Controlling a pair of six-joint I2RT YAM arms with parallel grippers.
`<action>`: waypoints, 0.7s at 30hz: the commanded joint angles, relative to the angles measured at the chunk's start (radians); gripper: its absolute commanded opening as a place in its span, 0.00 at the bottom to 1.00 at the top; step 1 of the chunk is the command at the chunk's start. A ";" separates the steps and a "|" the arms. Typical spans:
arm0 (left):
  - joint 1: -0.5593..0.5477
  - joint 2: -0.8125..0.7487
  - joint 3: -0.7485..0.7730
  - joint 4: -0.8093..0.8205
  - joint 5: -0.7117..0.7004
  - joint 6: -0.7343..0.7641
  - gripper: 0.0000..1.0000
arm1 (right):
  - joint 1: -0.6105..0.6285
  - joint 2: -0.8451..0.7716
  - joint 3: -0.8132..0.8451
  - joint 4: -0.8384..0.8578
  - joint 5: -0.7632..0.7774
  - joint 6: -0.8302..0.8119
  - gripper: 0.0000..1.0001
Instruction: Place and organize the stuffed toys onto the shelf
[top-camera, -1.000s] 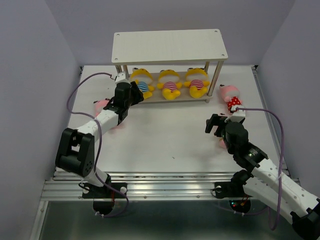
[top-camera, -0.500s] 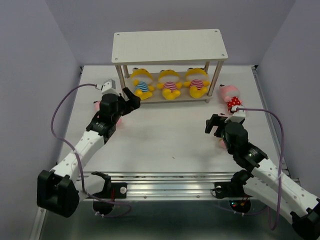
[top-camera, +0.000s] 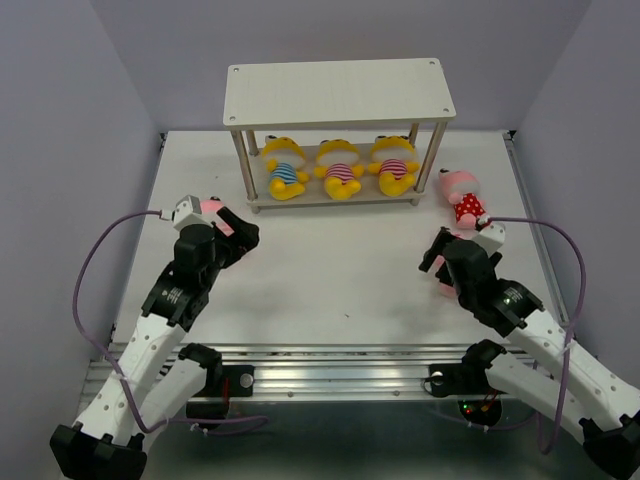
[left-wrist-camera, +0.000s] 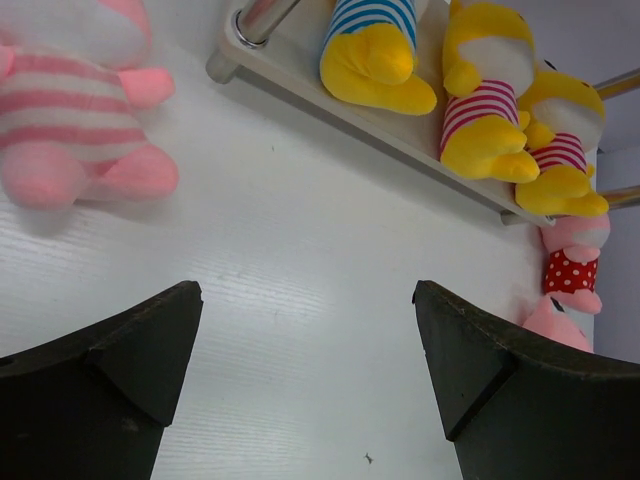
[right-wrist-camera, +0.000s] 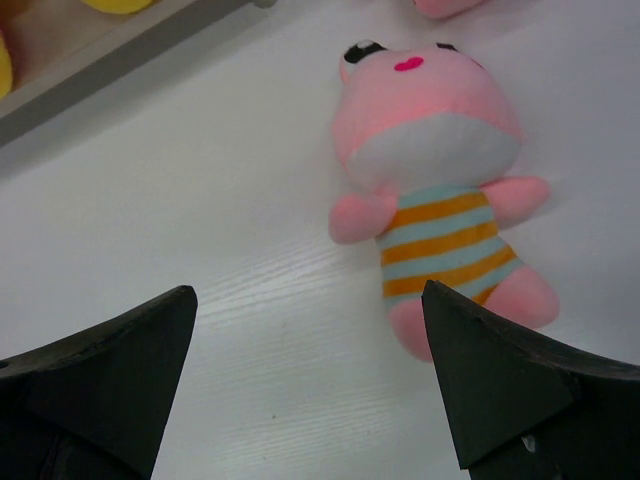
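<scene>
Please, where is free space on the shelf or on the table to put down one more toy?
The shelf is bare on top. Its lower board is crowded: three yellow toys fill it. The table is free between the left gripper and the right gripper, in front of the shelf.

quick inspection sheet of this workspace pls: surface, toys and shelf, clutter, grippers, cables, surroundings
surface: white table, no spills seen
job's things: shelf upright at the far edge, top board bare; three yellow toys side by side on its lower board; polka-dot pink toy on the table right of the shelf; orange-striped pink toy lying on the table, right side; pink-striped pink toy on the table, left side
clutter: nothing seen
grippers: left gripper open, empty; right gripper open, empty
cables: purple cables loop off both arms
surroundings: plain lilac walls on three sides
</scene>
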 joint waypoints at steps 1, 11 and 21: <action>0.001 -0.034 -0.006 -0.031 -0.038 -0.026 0.99 | -0.005 0.020 0.061 -0.183 0.035 0.153 1.00; 0.000 -0.003 -0.027 0.015 -0.004 -0.010 0.99 | -0.005 0.126 0.085 -0.266 0.060 0.225 1.00; 0.000 -0.019 -0.040 0.029 -0.001 -0.006 0.99 | -0.054 0.250 0.060 -0.180 0.029 0.156 1.00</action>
